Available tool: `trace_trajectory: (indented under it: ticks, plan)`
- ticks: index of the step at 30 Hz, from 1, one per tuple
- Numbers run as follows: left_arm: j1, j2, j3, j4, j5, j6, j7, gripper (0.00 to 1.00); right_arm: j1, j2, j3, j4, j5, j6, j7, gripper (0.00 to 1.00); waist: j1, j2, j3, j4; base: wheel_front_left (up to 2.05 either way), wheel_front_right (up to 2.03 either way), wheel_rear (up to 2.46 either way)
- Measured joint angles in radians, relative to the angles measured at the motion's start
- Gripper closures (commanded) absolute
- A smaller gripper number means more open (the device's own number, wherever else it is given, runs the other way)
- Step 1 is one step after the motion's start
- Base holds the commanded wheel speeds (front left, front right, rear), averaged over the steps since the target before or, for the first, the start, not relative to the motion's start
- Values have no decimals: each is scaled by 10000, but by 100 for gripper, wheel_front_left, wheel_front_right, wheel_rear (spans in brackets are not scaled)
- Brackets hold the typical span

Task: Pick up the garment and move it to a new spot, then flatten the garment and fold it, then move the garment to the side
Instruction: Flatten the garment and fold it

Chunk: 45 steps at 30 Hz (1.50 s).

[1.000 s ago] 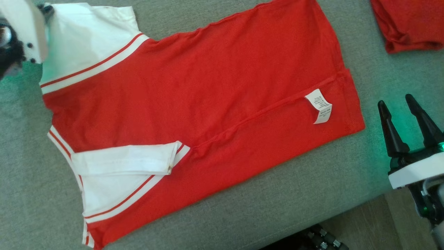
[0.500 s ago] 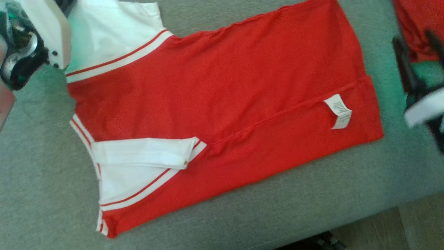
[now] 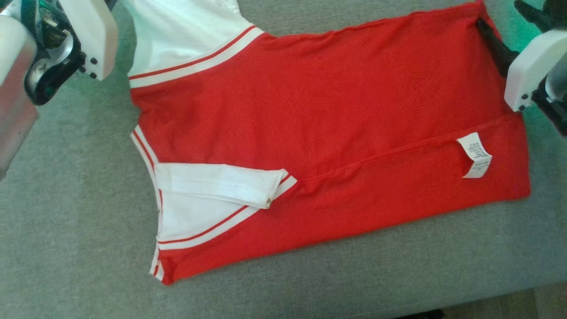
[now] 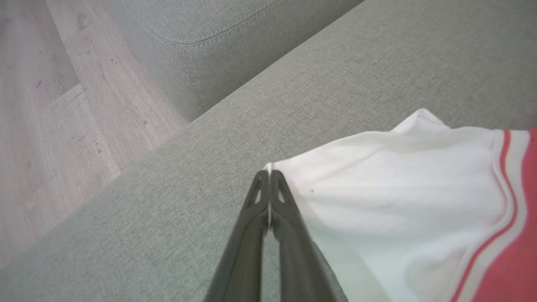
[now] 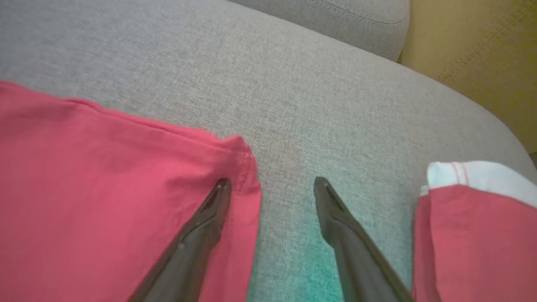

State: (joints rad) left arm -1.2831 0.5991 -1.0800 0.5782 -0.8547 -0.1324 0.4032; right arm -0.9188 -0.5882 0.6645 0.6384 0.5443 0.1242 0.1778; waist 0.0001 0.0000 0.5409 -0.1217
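Garment [image 3: 332,124] lies flat on the grey sofa [image 3: 66,243], its long axis running from arm to arm, the left claw [image 4: 268,180] clenched on the white sleeve corner [image 4: 293,167], the right claw [image 5: 272,181] released and astride the red hem corner [image 5: 239,159] opposite.

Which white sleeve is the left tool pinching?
The far sleeve, its corner clamped in the shut left tool; the near sleeve lies folded onto the shirt, untouched.
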Motion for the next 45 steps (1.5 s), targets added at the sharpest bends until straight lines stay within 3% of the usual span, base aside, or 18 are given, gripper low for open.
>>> trace_trajectory:
  ticks: [8, 9, 11, 13, 14, 15, 18, 22, 29, 35, 40, 45]
  plan:
    - [-248, 0, -694, 88, -460, 0, -336, 100, -1220, -121, 1764, 993, 56, 0, -59, 0, 0, 0, -36, 286, 0, 0, 0]
    - [-267, 0, -780, 111, -522, 0, -389, 100, -1281, -128, 1956, 1053, 157, 0, -44, 7, -1, 0, -53, 305, 0, 0, 0]
    - [-299, -4, -926, 171, -621, -2, -462, 100, -1407, -134, 2261, 1183, 591, -2, 82, 51, -1, 0, -84, 346, 0, 0, 0]
    - [-352, -2, -1057, 247, -717, -2, -543, 100, -1489, -134, 2527, 1239, 1091, -2, 313, 73, 0, 0, -107, 383, 0, 0, 0]
    - [-383, -2, -1139, 284, -763, -2, -581, 100, -1522, -134, 2662, 1231, 1348, -2, 426, 95, -1, 0, -117, 399, 0, 0, 0]
    - [-413, -6, -1187, 307, -807, -2, -633, 100, -1562, -144, 2755, 1208, 1649, 0, 548, 100, -1, 0, -125, 416, 0, 0, 0]
    - [-491, -13, -1315, 378, -813, -2, -961, 100, -1586, -341, 3047, 1053, 2180, -2, 447, 100, 0, 0, -154, 463, 0, 0, 0]
    - [-632, -44, -1517, 545, -686, -4, -1732, 100, -1634, -458, 3267, 1244, 2253, 0, -476, 100, 0, 0, -199, 518, 0, 0, 0]
    - [-1178, -138, -1584, 1116, 121, -4, -3724, 100, -2043, -399, 2759, 1873, 3005, 0, -2033, 100, 0, 0, -405, 612, 0, 0, 0]
    - [-1204, -286, -1613, 1062, 242, -4, -4544, 100, -1864, -483, 2663, 1927, 3559, 0, -2571, 100, 0, 0, -627, 741, 0, 0, 0]
    - [-417, 79, -1666, 138, 207, 121, -5296, 100, -947, -940, 2652, 1634, 3714, 0, -3335, 100, -1, 0, -890, 981, 0, 0, 0]
    - [906, 748, -1776, -1235, -6, 767, -5634, 100, -143, -1377, 2523, 1239, 3714, 0, -3777, 100, -1, 0, -1076, 1208, 0, 0, 0]
